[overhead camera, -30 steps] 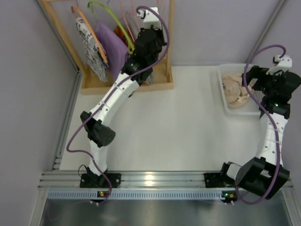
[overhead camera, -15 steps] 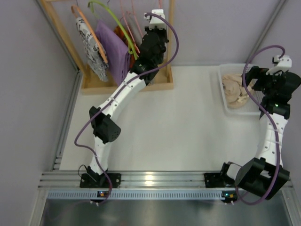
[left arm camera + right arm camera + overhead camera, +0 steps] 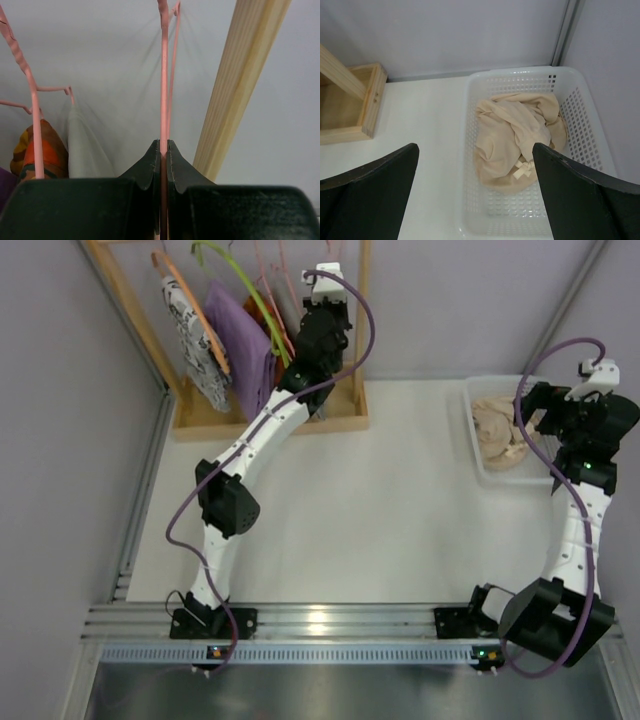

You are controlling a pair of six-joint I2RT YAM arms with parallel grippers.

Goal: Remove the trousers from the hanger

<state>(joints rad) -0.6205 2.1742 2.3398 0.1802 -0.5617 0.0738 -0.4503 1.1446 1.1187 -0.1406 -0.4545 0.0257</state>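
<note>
My left gripper (image 3: 163, 150) is shut on the thin pale-pink wire of the hanger (image 3: 163, 75), which runs straight up between the fingers, bare of any cloth. From above, the left arm (image 3: 318, 320) reaches up into the right part of the wooden rack. The beige trousers (image 3: 515, 132) lie crumpled in the white basket (image 3: 580, 105) at the right, also seen from above as the trousers (image 3: 497, 430). Over the basket's back right part my right gripper (image 3: 475, 150) stands wide open, holding nothing.
The wooden rack (image 3: 270, 418) at the back left carries a purple garment (image 3: 240, 345) on a lime-green hanger (image 3: 235, 275), a black-and-white patterned garment (image 3: 190, 335) on an orange hanger (image 3: 185, 290), and another pink hanger (image 3: 32, 100). A wooden post (image 3: 240, 85) stands right of my left fingers.
The left arm has stretched farther back into the rack, its gripper staying shut. The right arm has not moved.
</note>
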